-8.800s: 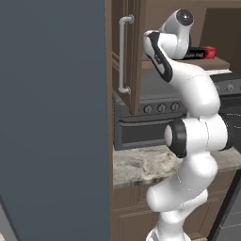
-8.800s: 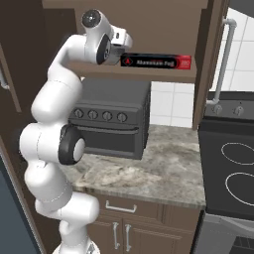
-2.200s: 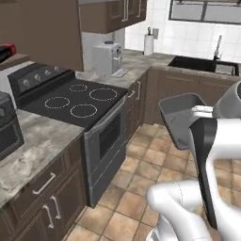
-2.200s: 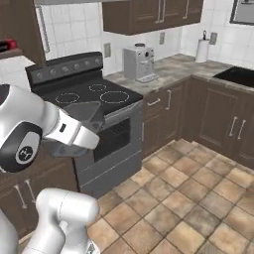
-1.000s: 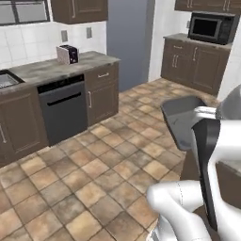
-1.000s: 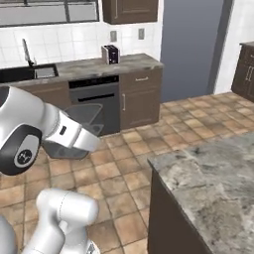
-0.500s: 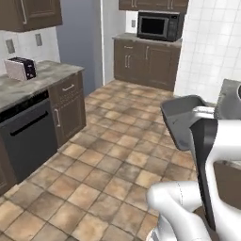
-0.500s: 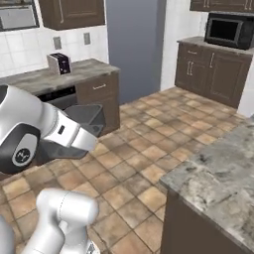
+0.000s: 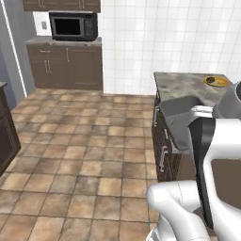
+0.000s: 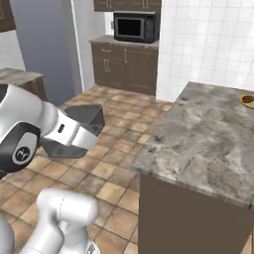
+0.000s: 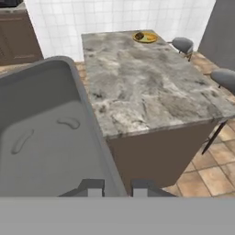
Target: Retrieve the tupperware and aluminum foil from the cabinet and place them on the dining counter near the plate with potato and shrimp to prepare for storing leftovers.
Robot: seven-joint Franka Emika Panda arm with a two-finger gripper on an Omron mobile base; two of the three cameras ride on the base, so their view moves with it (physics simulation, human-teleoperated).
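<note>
My gripper [image 11: 117, 187] is shut on the rim of the tupperware [image 11: 41, 137], a grey lidless tub held tilted in front of the arm [image 9: 181, 117] [image 10: 82, 124]. Ahead and to the right stretches the dining counter [image 11: 147, 78] [image 9: 186, 87] [image 10: 208, 134], its marble top on a brown base. At its far end sits the yellow plate [image 11: 145, 36] [image 9: 215, 81] [image 10: 248, 99] with a dark potato [image 11: 139, 36] on it; the shrimp is too small to make out. The tub hangs short of the counter's near corner. The cabinet and aluminum foil are out of view.
Two grey stools [image 11: 183, 44] [image 11: 225, 78] stand along the counter's right side. A microwave [image 9: 73, 26] [image 10: 135, 27] rests on brown base cabinets [image 9: 66, 66] against the back wall. A tall grey fridge panel [image 10: 44, 44] rises at left. Brown tiled floor [image 9: 84, 155] lies between.
The whole scene has swung as the base turned: the toaster worktop has slid out and the dining counter with the plate has come into view. The tub stays in my grip.
</note>
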